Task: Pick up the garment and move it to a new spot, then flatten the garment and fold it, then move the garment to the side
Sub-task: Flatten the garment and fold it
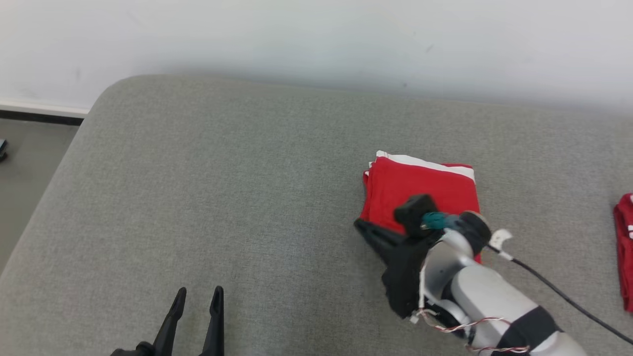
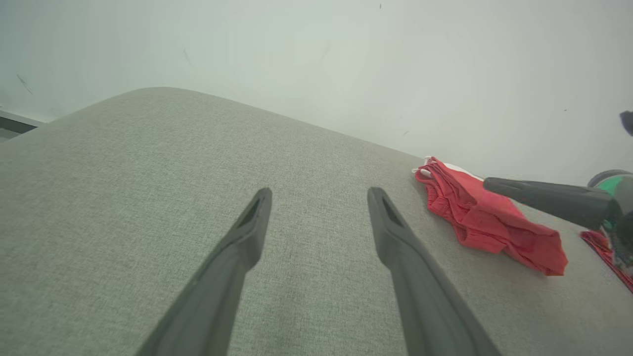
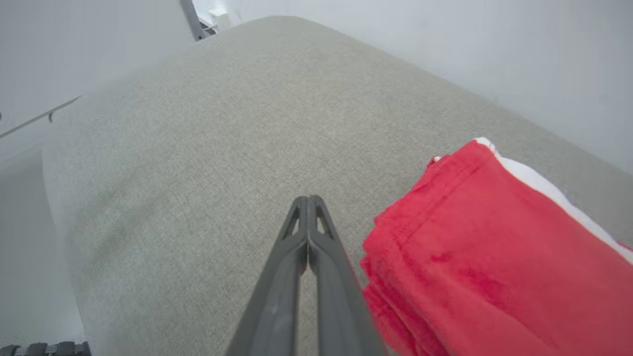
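Grey upholstered surface (image 1: 247,198), pale wall (image 1: 296,34), perhaps floor (image 1: 29,163)

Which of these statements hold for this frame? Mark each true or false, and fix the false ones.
1. The red garment lies folded on the grey surface. True.
2. The right gripper is clamped on the garment. False: its fingers are shut together with nothing between them, beside the garment's edge.
3. The left gripper is open, over bare grey surface. True.
4. The garment is plain red all over. False: a white stripe runs along its far edge.
5. A second red item lies at the right edge of the head view. True.
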You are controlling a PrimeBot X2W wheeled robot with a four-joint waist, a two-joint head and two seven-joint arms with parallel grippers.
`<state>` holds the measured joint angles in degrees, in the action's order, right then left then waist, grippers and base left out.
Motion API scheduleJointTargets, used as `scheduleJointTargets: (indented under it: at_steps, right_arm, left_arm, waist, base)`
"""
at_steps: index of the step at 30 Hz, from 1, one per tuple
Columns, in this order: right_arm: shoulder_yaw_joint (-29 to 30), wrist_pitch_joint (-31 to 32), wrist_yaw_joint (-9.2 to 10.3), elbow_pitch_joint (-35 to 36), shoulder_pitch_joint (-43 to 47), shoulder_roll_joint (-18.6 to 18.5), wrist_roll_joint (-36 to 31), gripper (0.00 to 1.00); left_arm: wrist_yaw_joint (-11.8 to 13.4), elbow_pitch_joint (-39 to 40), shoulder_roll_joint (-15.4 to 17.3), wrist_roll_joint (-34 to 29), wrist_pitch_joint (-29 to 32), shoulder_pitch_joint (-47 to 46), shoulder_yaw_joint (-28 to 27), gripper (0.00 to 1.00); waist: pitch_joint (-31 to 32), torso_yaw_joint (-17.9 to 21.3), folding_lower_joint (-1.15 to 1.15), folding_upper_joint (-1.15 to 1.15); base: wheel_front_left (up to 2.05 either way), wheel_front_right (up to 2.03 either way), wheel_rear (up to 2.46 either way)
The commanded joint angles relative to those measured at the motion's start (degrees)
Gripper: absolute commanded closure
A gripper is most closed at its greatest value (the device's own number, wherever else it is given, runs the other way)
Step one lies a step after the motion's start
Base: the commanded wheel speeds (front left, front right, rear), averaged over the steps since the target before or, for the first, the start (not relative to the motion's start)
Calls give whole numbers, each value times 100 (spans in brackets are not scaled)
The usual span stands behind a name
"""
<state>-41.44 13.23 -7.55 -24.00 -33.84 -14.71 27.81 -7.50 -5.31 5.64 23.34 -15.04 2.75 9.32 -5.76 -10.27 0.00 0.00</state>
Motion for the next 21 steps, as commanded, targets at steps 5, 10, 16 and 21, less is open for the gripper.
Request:
scheduleJointTargets:
  at_steps: [5,10,16,21]
  right_arm:
    - [1021,-550,15,481,520,-133,-230,0]
    - [2426,-978,15,1100,1295,20,-737,0]
    - [3689,-1339,15,1783,2161,292,-1413,0]
    - [4185,-1359,15,1980,2640,430,-1710,0]
  left_arm:
    - [8,-26,29,-39,-17,169,-162,0]
    - [21,-30,20,-71,-17,203,-338,0]
    - [35,-37,31,-145,-16,171,-551,0]
    - [52,-188,46,-157,-16,4,-664,0]
  waist:
    - [206,238,0,0]
    - [329,425,0,0]
    - [423,632,0,0]
    - [507,730,0,0]
  base:
    - [0,0,0]
    - [0,0,0]
    - [0,0,0]
    - [0,0,0]
